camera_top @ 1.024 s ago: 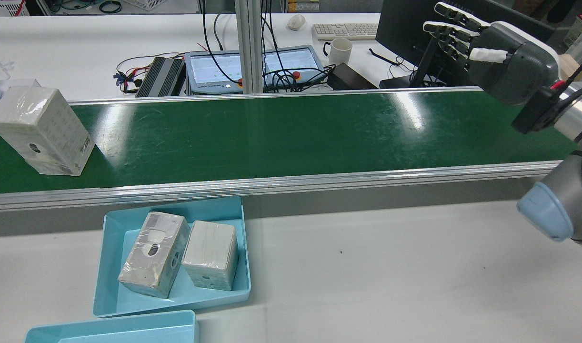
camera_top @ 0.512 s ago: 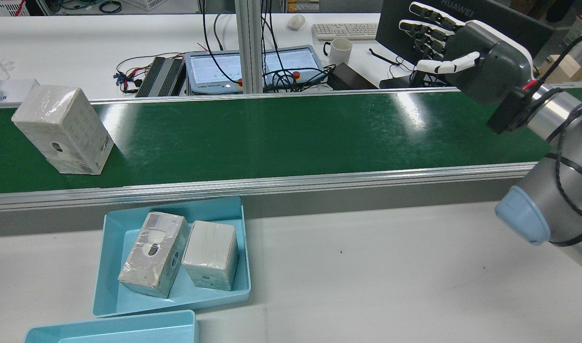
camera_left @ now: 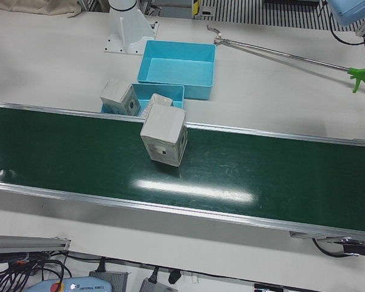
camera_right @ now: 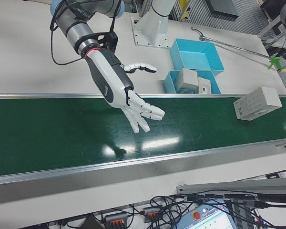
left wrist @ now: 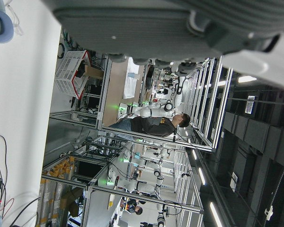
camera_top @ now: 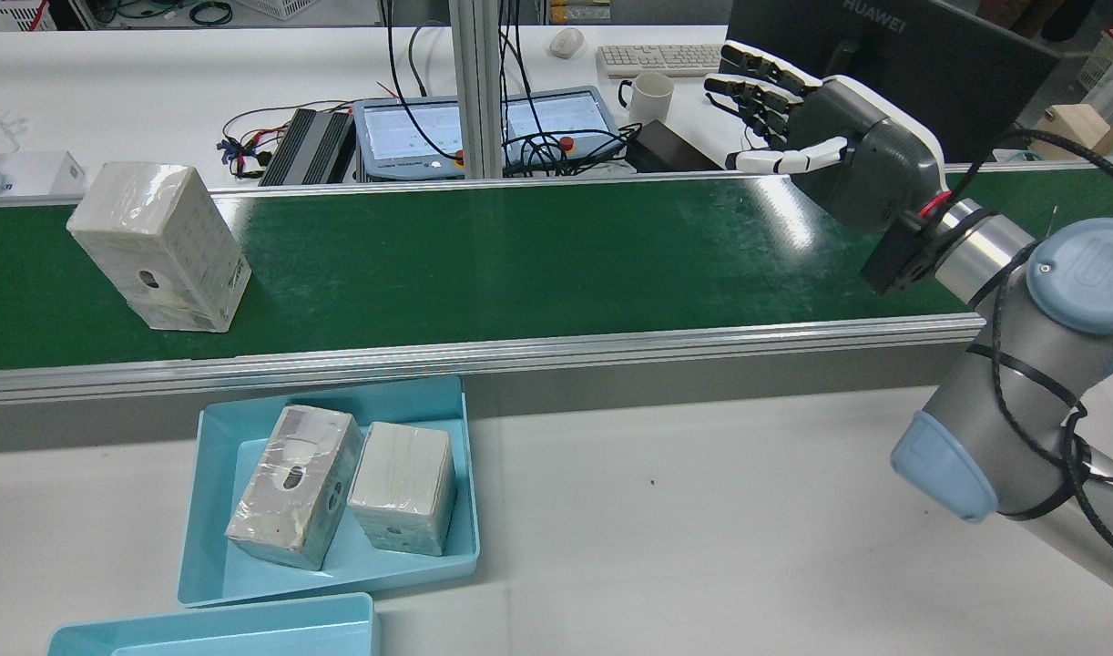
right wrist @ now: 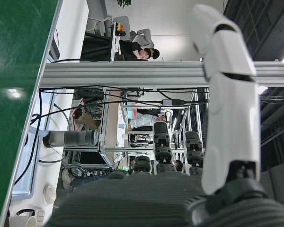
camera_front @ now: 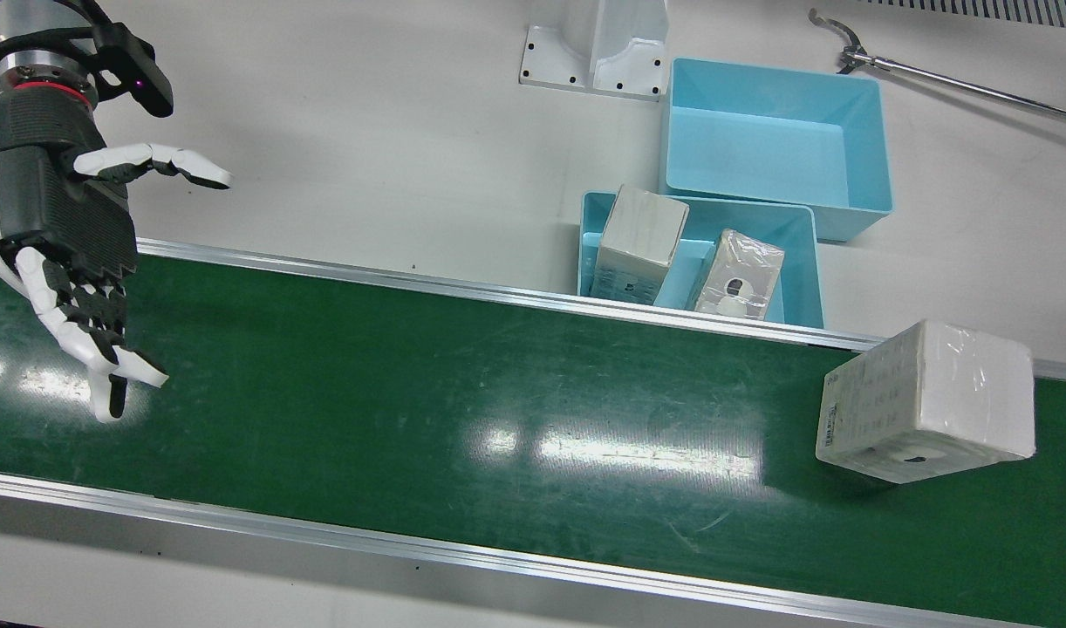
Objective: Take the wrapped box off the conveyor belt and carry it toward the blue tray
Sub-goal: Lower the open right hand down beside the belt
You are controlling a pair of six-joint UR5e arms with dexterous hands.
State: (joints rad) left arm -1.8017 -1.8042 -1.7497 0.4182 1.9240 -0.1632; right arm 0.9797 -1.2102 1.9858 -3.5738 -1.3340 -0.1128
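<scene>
Front view: the right hand (camera_front: pixel 79 262) hovers over one end of the conveyor belt (camera_front: pixel 463 410), fingers spread and empty, moving toward the wrapped box (camera_front: pixel 925 401), which sits well apart near the belt's opposite end.

Rear view: that box (camera_top: pixel 160 246) stands tilted on the belt, just across the near rail from the blue tray (camera_top: pixel 210 510), which already holds two boxes.

Left-front view: no arm shows over this half.

Left hand view: only the hand's underside shows, so I cannot tell its state.
</scene>
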